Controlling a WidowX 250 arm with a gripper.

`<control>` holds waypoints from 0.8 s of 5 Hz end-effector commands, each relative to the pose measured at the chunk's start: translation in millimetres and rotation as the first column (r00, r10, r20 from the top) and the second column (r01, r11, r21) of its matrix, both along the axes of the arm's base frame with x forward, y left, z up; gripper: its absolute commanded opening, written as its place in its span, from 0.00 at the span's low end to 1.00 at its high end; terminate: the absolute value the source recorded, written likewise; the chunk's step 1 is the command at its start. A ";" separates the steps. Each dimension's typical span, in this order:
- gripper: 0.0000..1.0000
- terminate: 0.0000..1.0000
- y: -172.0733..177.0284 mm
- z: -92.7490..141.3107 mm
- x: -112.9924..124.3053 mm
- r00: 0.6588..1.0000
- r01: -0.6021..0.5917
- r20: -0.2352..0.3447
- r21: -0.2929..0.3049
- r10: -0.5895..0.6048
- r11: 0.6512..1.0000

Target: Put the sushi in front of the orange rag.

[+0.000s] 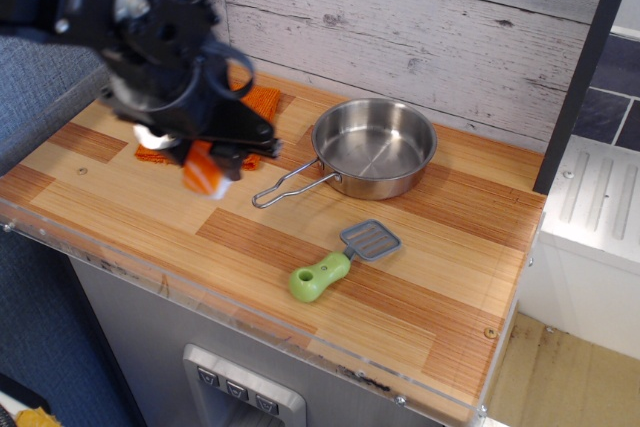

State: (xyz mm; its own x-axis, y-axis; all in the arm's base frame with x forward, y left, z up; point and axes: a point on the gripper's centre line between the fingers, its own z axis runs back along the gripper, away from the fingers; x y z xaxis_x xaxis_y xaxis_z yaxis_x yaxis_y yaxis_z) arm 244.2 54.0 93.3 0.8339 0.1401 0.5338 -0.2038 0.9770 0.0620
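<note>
Observation.image view: jaws clenched on the sushi (pixel 204 172), which hangs below the gripper (pixel 208 159) over the tabletop (pixel 430 247) at the near edge of the orange rag (pixel 258 107), with the steel pan (pixel 372 149) and green-handled spatula (pixel 340 261) to the right.

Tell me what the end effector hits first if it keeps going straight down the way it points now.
The end effector, shut on the small orange-and-white toy sushi, points down at the bare wooden tabletop just in front of the folded orange rag. The sushi would likely meet that wood first; its height above it is unclear.
</note>
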 end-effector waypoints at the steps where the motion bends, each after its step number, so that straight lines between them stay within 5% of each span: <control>1: 0.00 0.00 21.4 -18.5 -10.4 0.995 -0.098 -0.024 0.027 0.099 0.995; 4: 0.00 0.00 31.0 -59.8 1.9 0.987 -0.154 -0.040 -0.014 0.154 0.988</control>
State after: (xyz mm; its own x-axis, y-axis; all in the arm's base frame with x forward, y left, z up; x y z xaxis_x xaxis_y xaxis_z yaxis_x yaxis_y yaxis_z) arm 247.8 87.4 27.7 0.8323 0.2743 0.4817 -0.3432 0.9374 0.0592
